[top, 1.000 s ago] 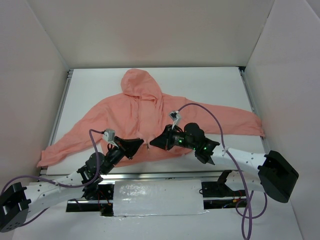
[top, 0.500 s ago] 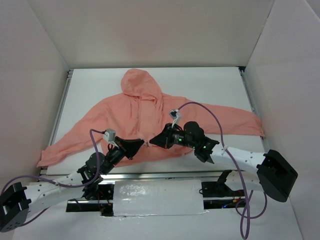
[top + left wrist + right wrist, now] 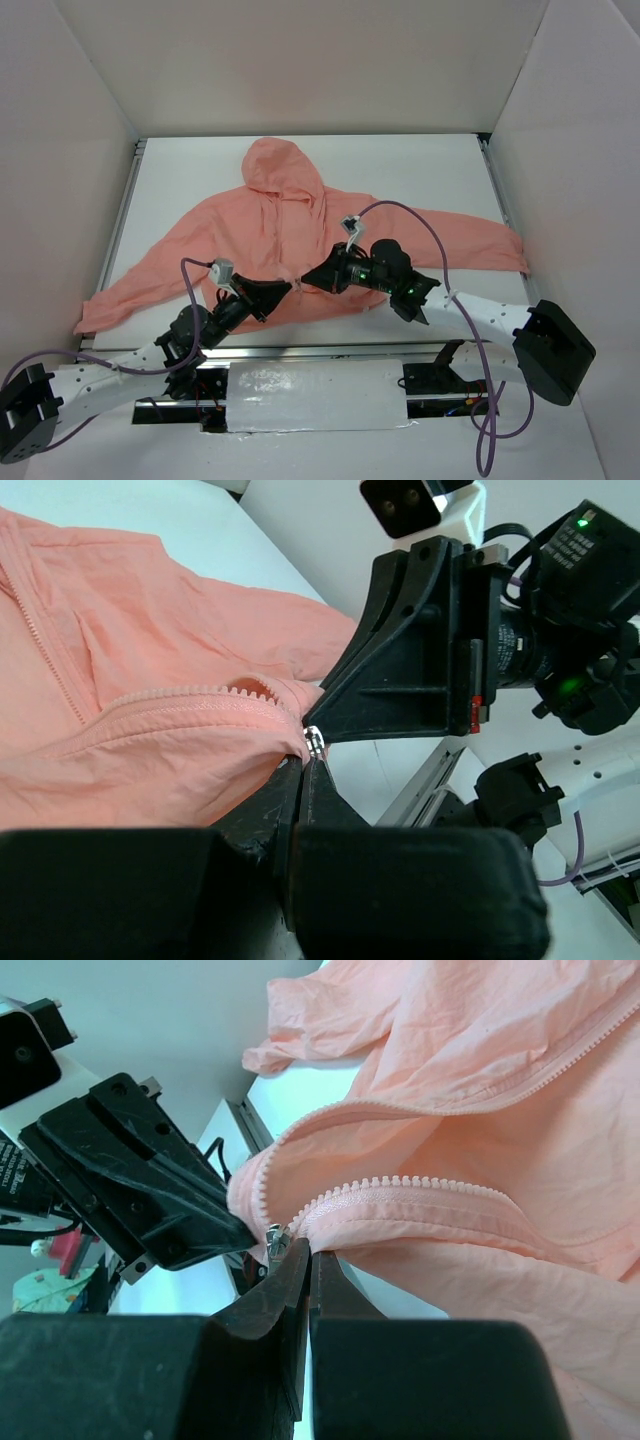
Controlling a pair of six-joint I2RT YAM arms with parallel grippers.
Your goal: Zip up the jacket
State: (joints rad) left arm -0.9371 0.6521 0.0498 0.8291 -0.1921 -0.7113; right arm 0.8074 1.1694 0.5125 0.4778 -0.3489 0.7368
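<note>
Now working on jacket (image 3: 290,220): spread flat mid-frame on table (image 3: 420,170), hood toward top, sleeves out to lower left and right. Soft, light, limp fabric by look; likely to bunch and slip, so best gripped at stiffer zipper tape, low centre by hem. Zipper teeth (image 3: 400,1188) unjoined. Left fingers (image 3: 304,768) pinched shut on one zipper end, right fingers (image 3: 305,1258) pinched shut on other, tips nearly touching.
</note>
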